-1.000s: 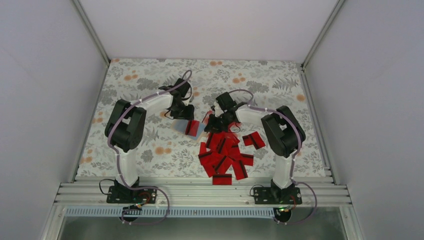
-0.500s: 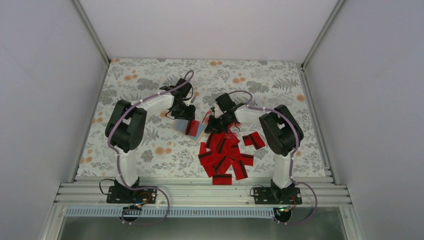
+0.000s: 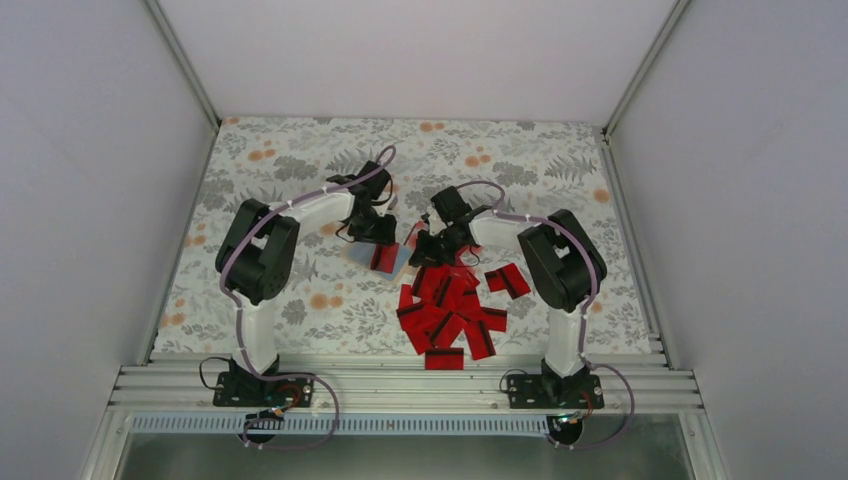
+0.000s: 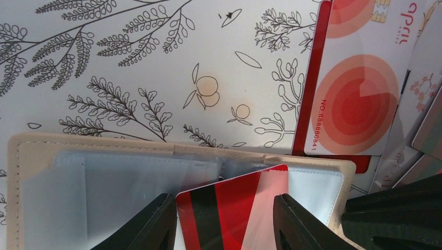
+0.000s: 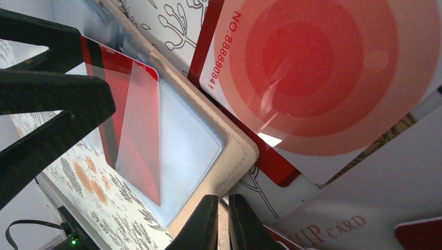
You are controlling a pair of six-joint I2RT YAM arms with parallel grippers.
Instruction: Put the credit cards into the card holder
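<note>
The tan card holder [image 4: 31, 151] lies open on the cloth, its clear sleeves facing up. My left gripper [image 4: 223, 200] is part open over a red credit card [image 4: 229, 208] with a black stripe. The card's far corner sits under a clear sleeve flap. My right gripper [image 5: 223, 200] is shut on the card holder's [image 5: 229, 146] beige corner edge. In the top view the left gripper [image 3: 375, 240] and right gripper [image 3: 420, 245] meet over the holder [image 3: 360, 250]. Several red credit cards [image 3: 450, 310] lie in a heap to the near right.
A pale-faced card with red circles [image 4: 354, 99] lies just right of the holder, over a red one. A pale "VIP card" [image 5: 344, 229] lies under my right gripper. Two more red cards [image 3: 508, 280] lie right of the heap. The left gripper's fingers [image 5: 52, 99] fill the right wrist view's left side.
My left arm has shifted slightly, and the red card has stayed in place on the holder. The right arm has stayed in place, gripping the holder's edge.
</note>
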